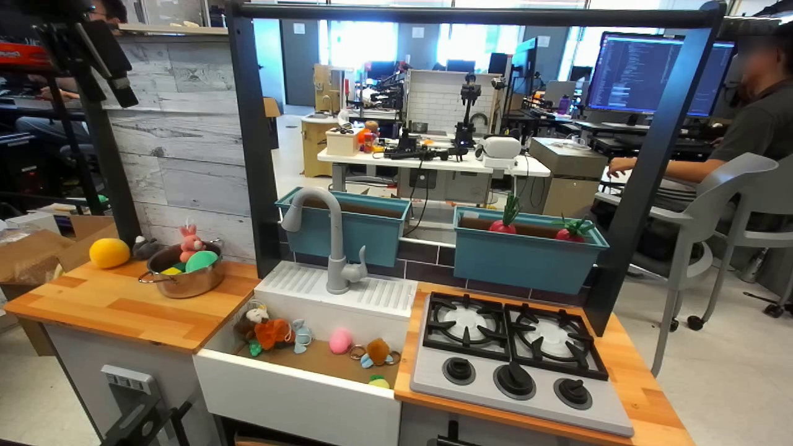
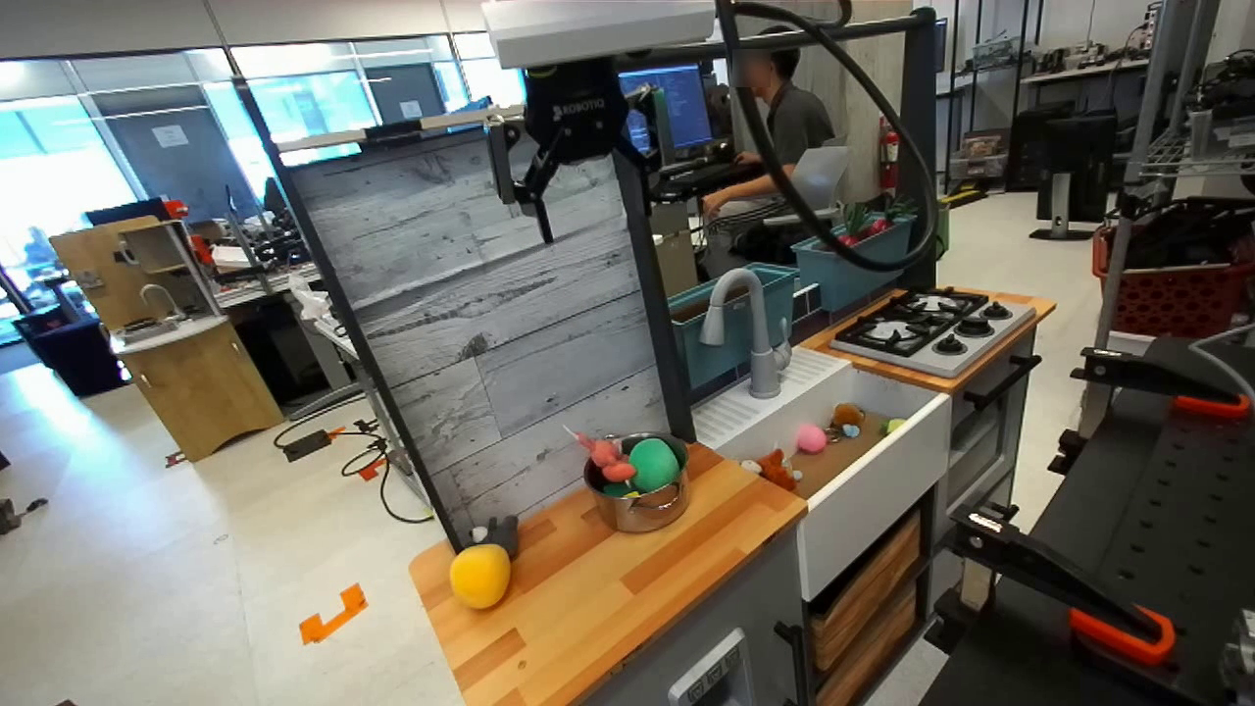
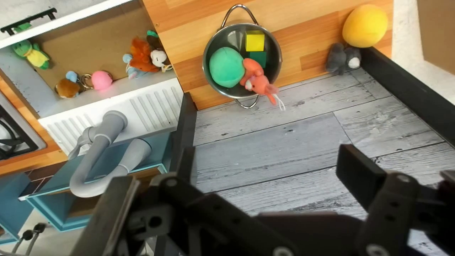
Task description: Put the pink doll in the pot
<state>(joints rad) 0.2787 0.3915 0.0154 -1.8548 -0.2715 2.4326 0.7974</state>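
Observation:
The pink doll (image 3: 256, 79), a pinkish-red soft figure with ears and a white loop, sits in the grey-metal pot (image 3: 207, 79). It leans on the rim, its head hanging past it in the wrist view. In both exterior views the doll (image 1: 190, 243) (image 2: 606, 457) sticks up above the rim of the pot (image 1: 192, 286) (image 2: 642, 512), beside a green ball (image 3: 226, 67). A yellow cube (image 3: 255, 41) and a dark green cube (image 3: 258, 58) also lie in the pot. My gripper (image 3: 266, 165) is open and empty, high above the counter, apart from the pot, in an exterior view (image 2: 598, 211).
A yellow-orange ball (image 2: 480, 576) and a grey plush toy (image 2: 500, 535) stand near the counter's end. A grey-white plank wall (image 2: 490, 294) rises behind the pot. The white sink basin (image 1: 297, 396) with several small toys, a grey faucet (image 1: 336, 248) and a stove (image 1: 520, 359) stand beside the counter.

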